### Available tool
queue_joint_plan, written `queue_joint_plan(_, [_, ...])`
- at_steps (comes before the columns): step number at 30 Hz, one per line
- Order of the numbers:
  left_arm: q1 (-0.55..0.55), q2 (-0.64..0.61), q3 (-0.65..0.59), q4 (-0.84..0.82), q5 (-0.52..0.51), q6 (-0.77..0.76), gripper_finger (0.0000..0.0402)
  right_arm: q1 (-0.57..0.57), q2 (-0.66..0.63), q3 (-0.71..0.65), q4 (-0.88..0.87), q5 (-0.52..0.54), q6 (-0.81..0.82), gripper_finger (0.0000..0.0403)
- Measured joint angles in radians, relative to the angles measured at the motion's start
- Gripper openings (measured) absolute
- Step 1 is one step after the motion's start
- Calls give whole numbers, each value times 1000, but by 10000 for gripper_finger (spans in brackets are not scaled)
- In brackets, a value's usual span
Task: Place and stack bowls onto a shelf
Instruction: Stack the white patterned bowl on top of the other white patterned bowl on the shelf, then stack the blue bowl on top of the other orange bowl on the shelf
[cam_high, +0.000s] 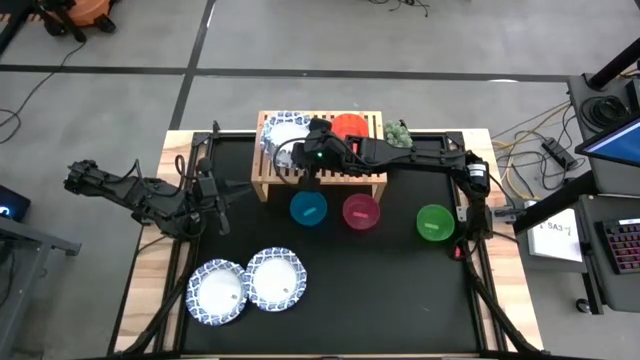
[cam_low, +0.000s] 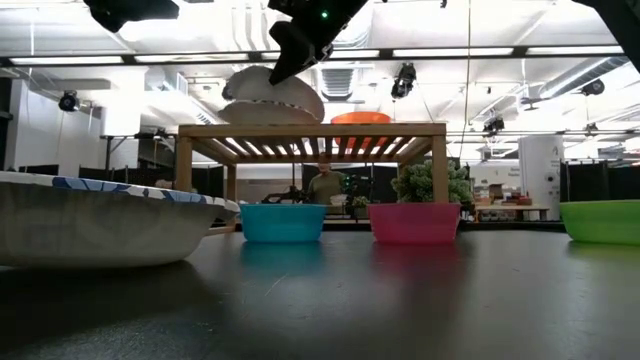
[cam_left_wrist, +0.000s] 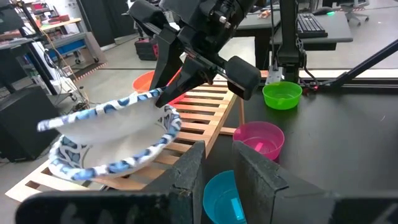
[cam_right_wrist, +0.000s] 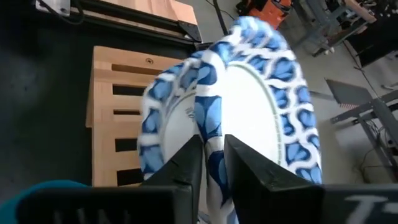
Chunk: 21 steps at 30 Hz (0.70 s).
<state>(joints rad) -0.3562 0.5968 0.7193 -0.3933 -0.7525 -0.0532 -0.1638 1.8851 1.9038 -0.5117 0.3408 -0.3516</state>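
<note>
The light-wood shelf (cam_high: 320, 178) stands at the table's far side. On its left part lies one white, blue-rimmed bowl (cam_left_wrist: 134, 160). A second such bowl (cam_left_wrist: 102, 127) sits tilted in it, and my right gripper (cam_right_wrist: 212, 155) is shut on that bowl's rim. The red bowl (cam_high: 350, 125) rests on the shelf's right part. The teal (cam_high: 308, 208), magenta (cam_high: 361, 211) and green (cam_high: 434, 222) bowls stand in a row on the mat. Two more white bowls (cam_high: 245, 285) lie near the front left. My left gripper (cam_high: 215, 203) hovers open, left of the shelf. My right gripper pinches the upper white bowl's blue rim (cam_right_wrist: 208, 124) between its two fingers (cam_left_wrist: 163, 78), one inside the bowl and one outside. It comes slanting down from above and from the table's right. The bowl tilts, held side raised, with its underside in the lower bowl.
A bumpy green artichoke-like object (cam_high: 398, 130) sits by the shelf's far right corner. Black mat (cam_high: 380, 290) lies bare in front of the coloured bowls. My right arm (cam_high: 420, 155) stretches across the shelf from the right. A person (cam_low: 325, 185) shows far behind the table.
</note>
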Motion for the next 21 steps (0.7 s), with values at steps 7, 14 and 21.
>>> queue_joint_plan(7, [0,0,0,0,0,0,64,0,0,0,-7,0,45,101])
queue_joint_plan(14, [0,0,0,0,0,0,64,4,-2,0,-7,0,84,200])
queue_joint_plan(21, [0,2,-3,0,0,3,64,26,-34,0,-6,-8,124,250])
